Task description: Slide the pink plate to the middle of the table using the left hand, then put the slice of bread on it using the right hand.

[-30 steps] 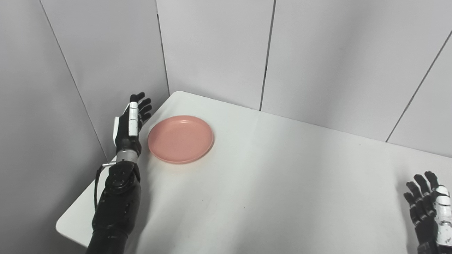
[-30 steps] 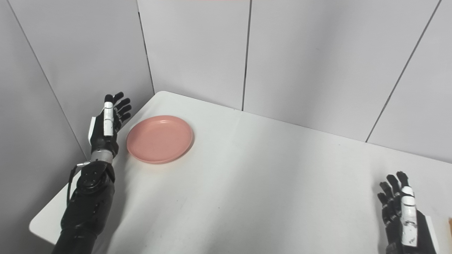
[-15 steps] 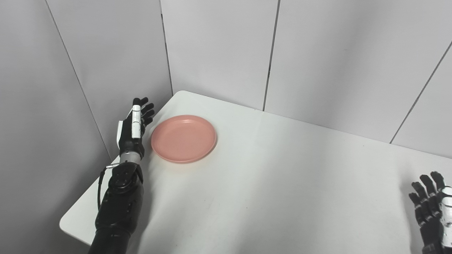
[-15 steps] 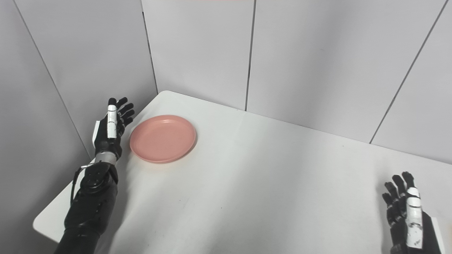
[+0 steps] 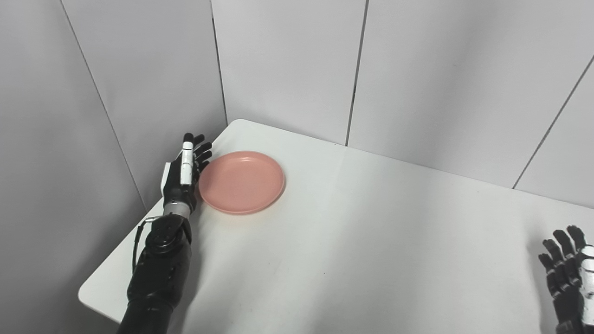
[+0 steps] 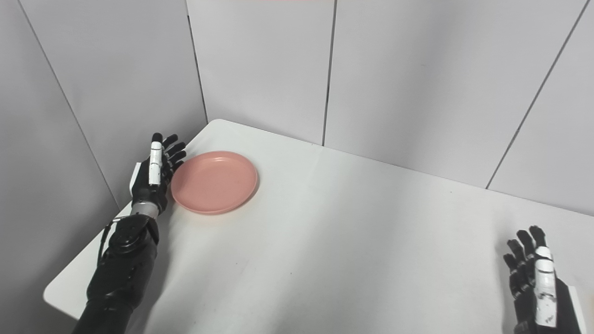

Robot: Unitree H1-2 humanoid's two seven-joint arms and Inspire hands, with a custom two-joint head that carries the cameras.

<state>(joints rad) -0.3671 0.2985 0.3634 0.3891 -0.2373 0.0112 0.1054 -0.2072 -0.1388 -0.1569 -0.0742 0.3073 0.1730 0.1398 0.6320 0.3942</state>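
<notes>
Round, shallow pink plastic plate (image 5: 242, 181) sits near the far-left corner of the white table (image 5: 352, 241). Left hand (image 5: 184, 168) stands edge-on, fingers spread, empty, just beside its left rim. Right hand (image 6: 533, 283) spread, idle. Plate likely light, rigid, slides easily; push low on rim.

Pink plate (image 5: 241, 182): one, the only dish on the surface.
Surface (image 5: 352, 241): one, white, with rounded corners.
Robot hands: two, the left hand (image 5: 184, 169) and the right hand (image 6: 533, 284).
Wall panels behind the surface: several grey ones; the exact number cannot be told, since the edges cut them off.
</notes>
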